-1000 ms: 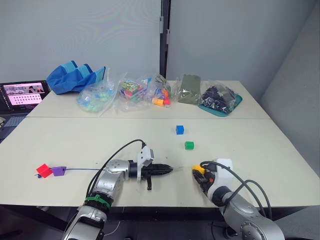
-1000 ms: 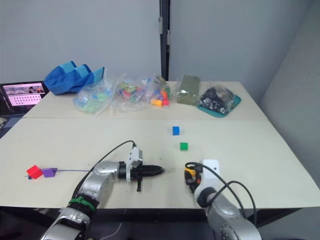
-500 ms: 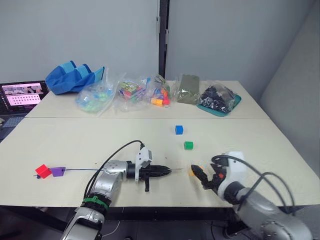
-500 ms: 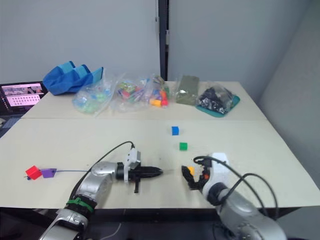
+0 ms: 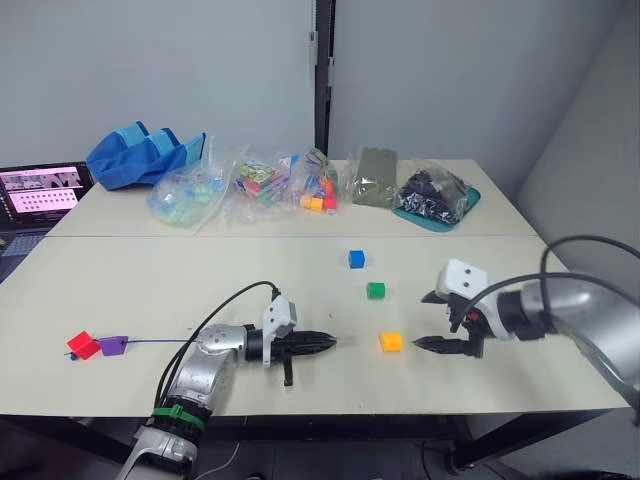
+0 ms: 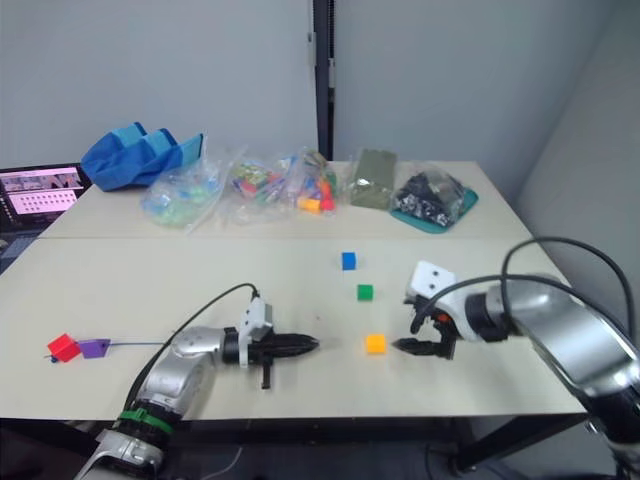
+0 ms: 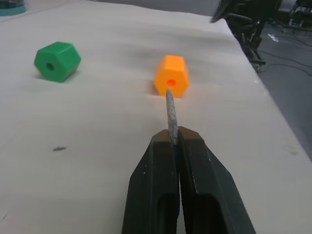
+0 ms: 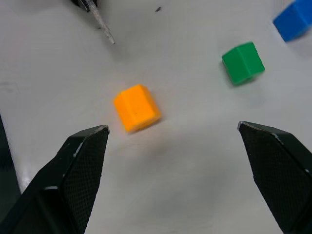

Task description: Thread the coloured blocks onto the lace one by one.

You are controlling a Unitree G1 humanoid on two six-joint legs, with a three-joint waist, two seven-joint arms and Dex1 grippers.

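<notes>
Pinching the lace (image 5: 160, 341) by its pale tip, the left pincer (image 7: 173, 141) is lying near the worktop's (image 5: 560, 300) front edge, aiming at the orange block (image 5: 391, 341) just ahead. The right pincer (image 8: 173, 141) is hanging wide open and empty just beside that block. Green (image 5: 376, 290) and blue (image 5: 357, 258) blocks are sitting farther back on open surface; red (image 5: 82, 346) and purple (image 5: 112, 346) blocks are resting on the lace near the left edge.

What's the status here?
Left gripper shut on dark blue lace's pale tip. Right gripper open, empty. Small orange plastic block on table, unthreaded. Path clear.
</notes>
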